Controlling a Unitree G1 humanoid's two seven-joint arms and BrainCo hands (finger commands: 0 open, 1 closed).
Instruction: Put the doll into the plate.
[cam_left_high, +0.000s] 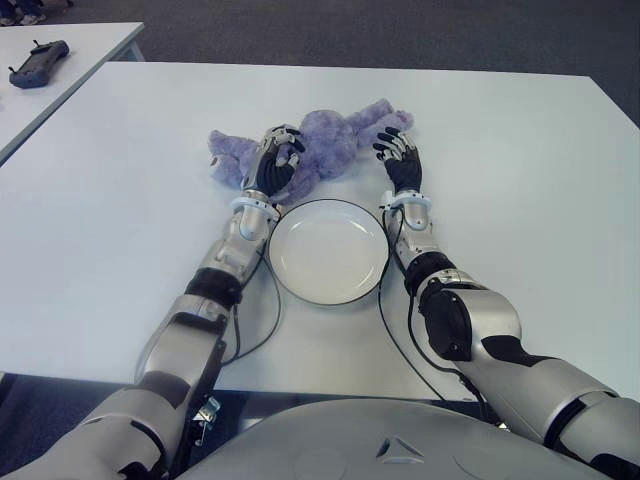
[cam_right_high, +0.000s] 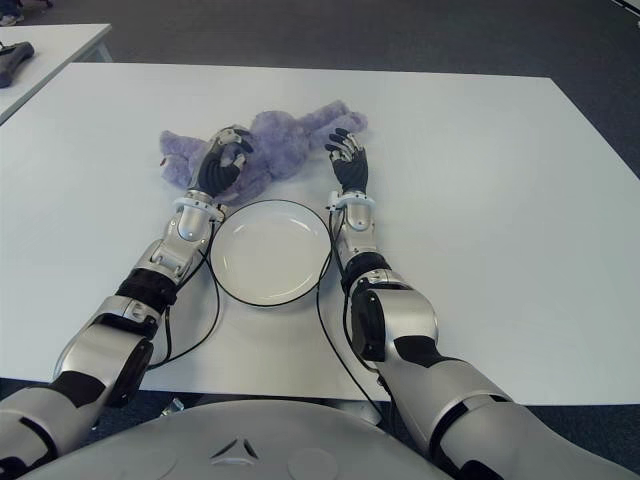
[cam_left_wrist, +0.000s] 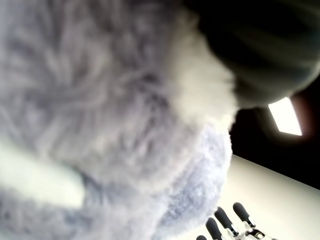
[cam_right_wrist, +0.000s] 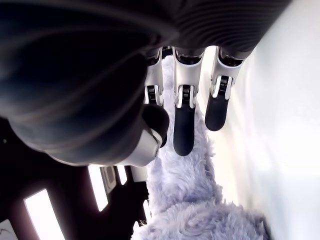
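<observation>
Doll (cam_left_high: 335, 140) behind bare plate (cam_left_high: 327, 250) — left hand (cam_left_high: 274, 163) clamped on it; right hand (cam_left_high: 399, 157) fingers spread.

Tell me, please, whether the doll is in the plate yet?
Not yet: the purple plush doll lies on the table beyond the empty plate.

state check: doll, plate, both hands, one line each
doll: lying on the table, beyond the plate, not in it
plate: upright, empty
left hand: fingers curled over the doll's body
right hand: fingers extended at the doll's limb, no closed grasp visible
</observation>
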